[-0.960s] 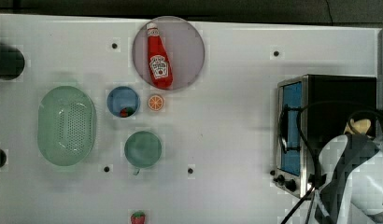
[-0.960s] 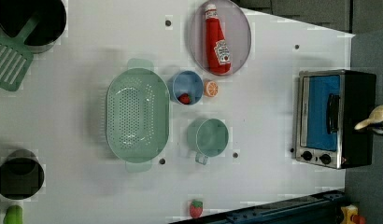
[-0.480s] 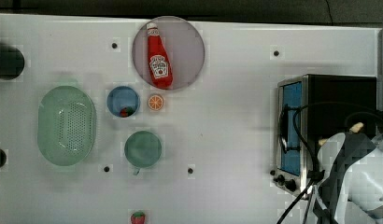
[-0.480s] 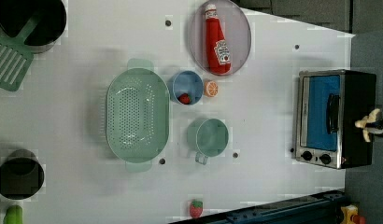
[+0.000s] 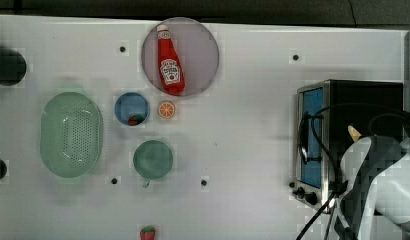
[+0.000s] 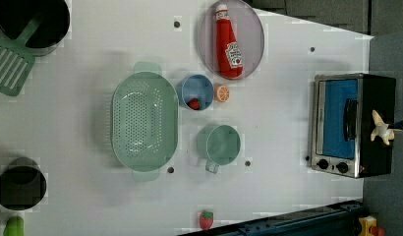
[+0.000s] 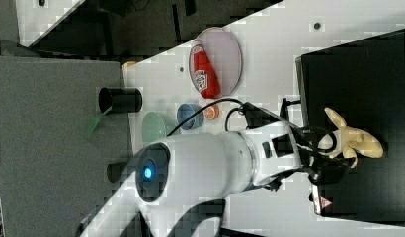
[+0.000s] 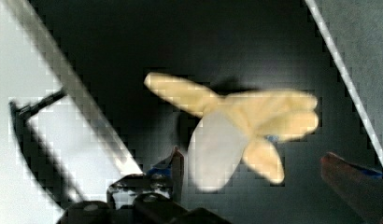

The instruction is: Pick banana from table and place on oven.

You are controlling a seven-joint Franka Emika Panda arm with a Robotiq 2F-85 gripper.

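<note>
The pale yellow banana (image 8: 236, 116) lies on the black top of the oven (image 8: 180, 42). My gripper (image 8: 252, 158) is open, its fingers (image 8: 176, 163) standing wide apart on either side of the banana without touching it. In the right view the banana (image 7: 351, 140) rests on the oven (image 7: 358, 64) just beyond the white arm's end. In the top view the banana's tip (image 5: 354, 132) pokes out from behind the arm, over the oven (image 5: 365, 100) at the table's (image 5: 243, 150) right end. In the left view, the banana (image 6: 381, 129) sits on the oven (image 6: 379, 93).
A ketchup bottle (image 5: 170, 67) lies on a grey plate (image 5: 198, 45). A blue bowl (image 5: 132, 107), an orange slice (image 5: 166, 109), a green cup (image 5: 153, 159), a green colander (image 5: 71, 134) and a strawberry (image 5: 148, 232) stand on the top view's left half. Black cables (image 5: 313, 130) loop over the oven.
The jaws have opened and let go of the banana, which now rests on the oven's top. The arm has shifted slightly over the oven.
</note>
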